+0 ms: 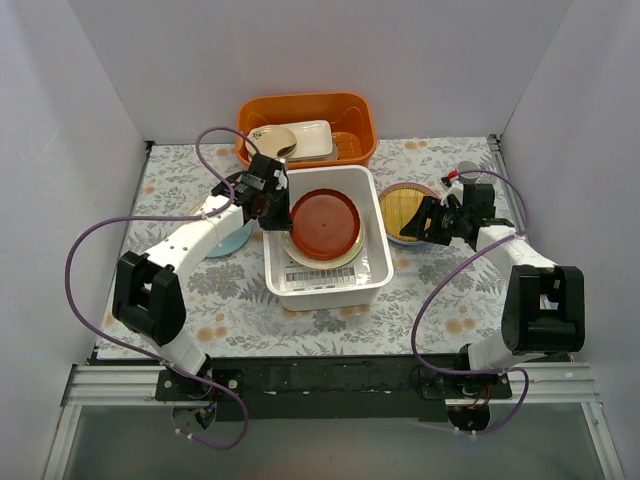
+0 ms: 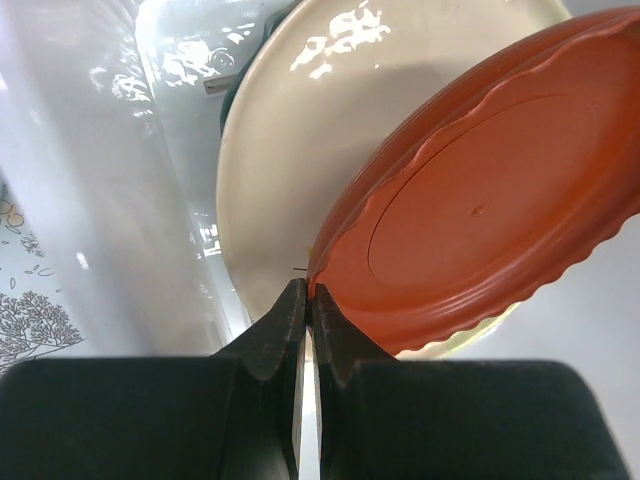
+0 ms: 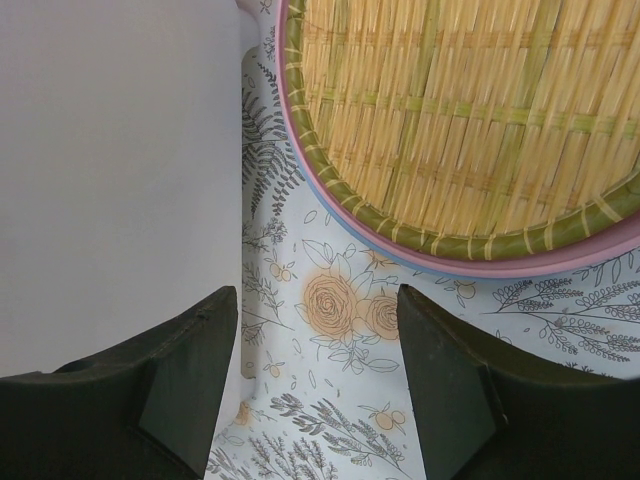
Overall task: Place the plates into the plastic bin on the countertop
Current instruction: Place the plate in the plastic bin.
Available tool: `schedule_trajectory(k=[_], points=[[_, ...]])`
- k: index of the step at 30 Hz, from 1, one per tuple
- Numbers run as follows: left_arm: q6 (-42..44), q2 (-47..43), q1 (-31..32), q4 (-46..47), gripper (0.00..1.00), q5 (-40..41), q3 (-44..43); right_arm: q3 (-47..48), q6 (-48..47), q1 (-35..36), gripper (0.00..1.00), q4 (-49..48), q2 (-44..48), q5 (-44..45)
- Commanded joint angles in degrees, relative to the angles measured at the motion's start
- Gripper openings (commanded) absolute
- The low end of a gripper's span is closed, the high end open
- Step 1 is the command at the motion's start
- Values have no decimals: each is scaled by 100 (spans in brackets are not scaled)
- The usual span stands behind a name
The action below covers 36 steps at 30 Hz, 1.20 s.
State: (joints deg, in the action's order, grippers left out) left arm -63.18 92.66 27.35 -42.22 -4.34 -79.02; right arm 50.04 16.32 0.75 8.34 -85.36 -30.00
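White walls [image 1: 300, 50] close in a surface [image 1: 240, 300] printed with leaves and flowers. From above we see the plastic bin [image 1: 330, 296] at its middle, with the red-brown plate [image 1: 325, 222] held tilted by the left pincer over the cream plate [image 1: 322, 262] inside. The left pincer [image 1: 268, 208] sits at the bin's left rim and the right pincer [image 1: 418, 222] just beside the yellow woven plate [image 1: 402, 208], which is not yet in the bin. From the left wrist we find the fingers pressed together, tips gripping the red-brown plate's rim, which seems tilted. Only a sliver is pinched, so a careless release could tip the plate or let it skid off the cream one. From the right wrist the fingers stand wide over bare surface, short of a stack: yellow on the pink plate [image 3: 520, 268] on the light blue plate [image 3: 352, 236]. Closing low could catch two rims or shove the stack, and one finger rides close to the bin's wall.
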Motion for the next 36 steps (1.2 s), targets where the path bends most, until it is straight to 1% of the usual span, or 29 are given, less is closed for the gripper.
schedule_trajectory(k=[1, 13, 15, 16, 18, 19, 21, 22, 23, 25, 26, 27, 29, 30, 36], points=[[86, 93, 130, -76, 0, 153, -271, 50, -58, -14, 72, -219, -51, -41], [86, 244, 261, -85, 0, 188, -333, 58, -58, -14, 72, -236, -112, -50], [86, 209, 253, -67, 2, 214, -333, 58, -50, -14, 72, -236, -112, -50], [104, 200, 253, -67, 11, 240, -333, 58, -50, -14, 72, -236, -104, -50], [95, 147, 253, -67, 18, 275, -342, 67, -58, -14, 72, -236, -121, -59], [78, 121, 253, -67, 35, 337, -342, 67, -58, -14, 72, -236, -121, -67], [86, 7, 262, -32, 51, 363, -324, 67, -67, -14, 72, -227, -112, -67], [69, -55, 279, 11, 68, 364, -298, 58, -58, -23, 72, -227, -95, -68], [60, -108, 288, 38, 81, 555, -280, 58, -58, -14, 72, -227, -86, -59], [77, -309, 323, 195, 96, 540, -184, 58, -58, -14, 72, -227, -86, -41], [95, -371, 332, 257, 98, 496, -149, 58, -67, -14, 72, -227, -86, -41], [112, -459, 341, 319, 98, 452, -105, 58, -58, -14, 72, -219, -86, -41], [121, -670, 341, 521, 98, 443, 0, 50, -58, -14, 72, -236, -68, -24], [113, -714, 341, 574, 98, 199, 18, 50, -50, -14, 72, -236, -68, -24], [122, -1083, 349, 890, 98, -93, 141, 6, -41, -14, 72, -245, 11, 91]])
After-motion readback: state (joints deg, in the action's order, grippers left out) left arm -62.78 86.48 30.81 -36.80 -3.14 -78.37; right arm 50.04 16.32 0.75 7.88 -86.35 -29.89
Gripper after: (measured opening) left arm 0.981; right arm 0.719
